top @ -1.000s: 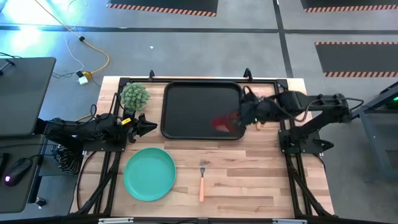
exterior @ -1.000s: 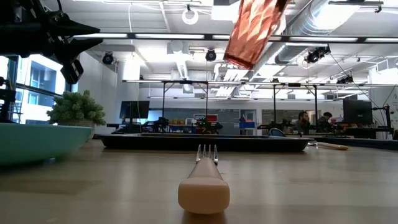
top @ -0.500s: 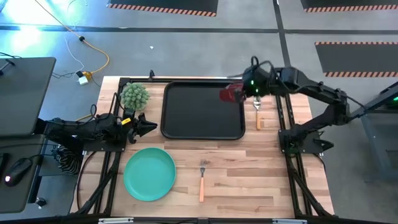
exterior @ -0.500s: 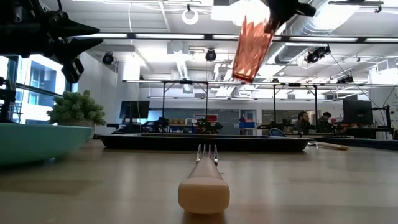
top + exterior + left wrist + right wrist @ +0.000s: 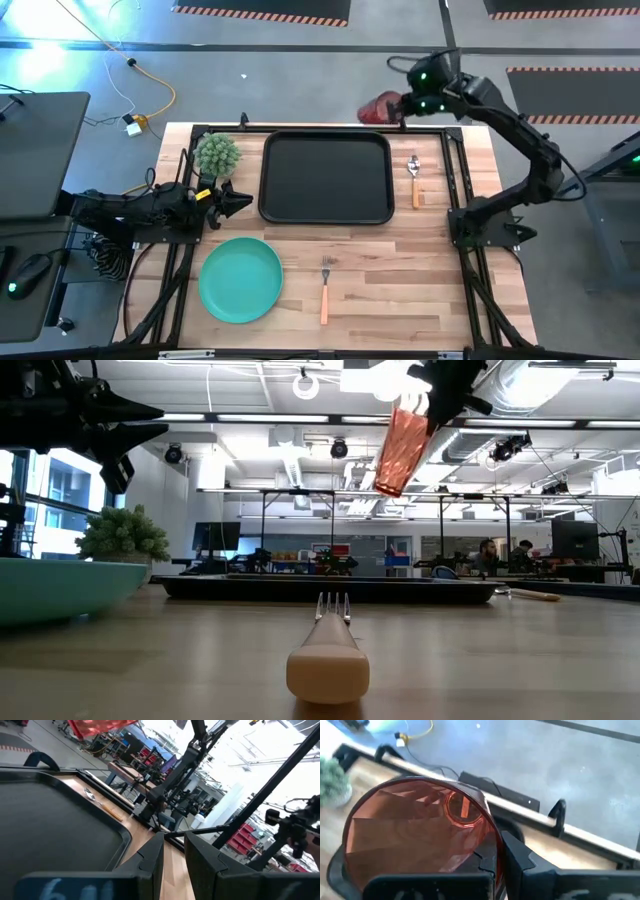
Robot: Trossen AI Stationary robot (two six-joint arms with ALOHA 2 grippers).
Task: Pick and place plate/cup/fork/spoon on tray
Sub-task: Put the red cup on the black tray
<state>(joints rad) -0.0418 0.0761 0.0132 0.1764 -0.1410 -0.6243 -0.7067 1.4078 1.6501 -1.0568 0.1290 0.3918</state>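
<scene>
My right gripper (image 5: pixel 404 105) is shut on the dark-red cup (image 5: pixel 379 107) and holds it high above the table's far edge, past the far right corner of the black tray (image 5: pixel 325 178). The cup also shows in the low view (image 5: pixel 401 450) and the right wrist view (image 5: pixel 420 835). The turquoise plate (image 5: pixel 240 279) lies flat near the left front. The fork (image 5: pixel 325 285) lies in front of the tray, and the spoon (image 5: pixel 414 180) lies to its right. My left gripper (image 5: pixel 240 203) waits at the tray's left, its fingers (image 5: pixel 150 857) a narrow gap apart, with nothing between them. My right gripper holds the cup by its wall at the rim (image 5: pixel 490 845). One finger shows dark through the red wall, inside the cup, and the other finger (image 5: pixel 520 857) is outside. The fingers slant down from above. The cup hangs tilted below them (image 5: pixel 400 455), base lowest, clear of everything.
A small green plant (image 5: pixel 217 155) stands at the tray's far left corner. Black frame rails run along the table's left, right and far edges (image 5: pixel 320 128). Bare wood lies between the plate, the fork and the right rail.
My right gripper has swung from over the tray's near right corner toward the table's far edge and now hangs past it. The cup went with it, still lifted clear and tilted.
</scene>
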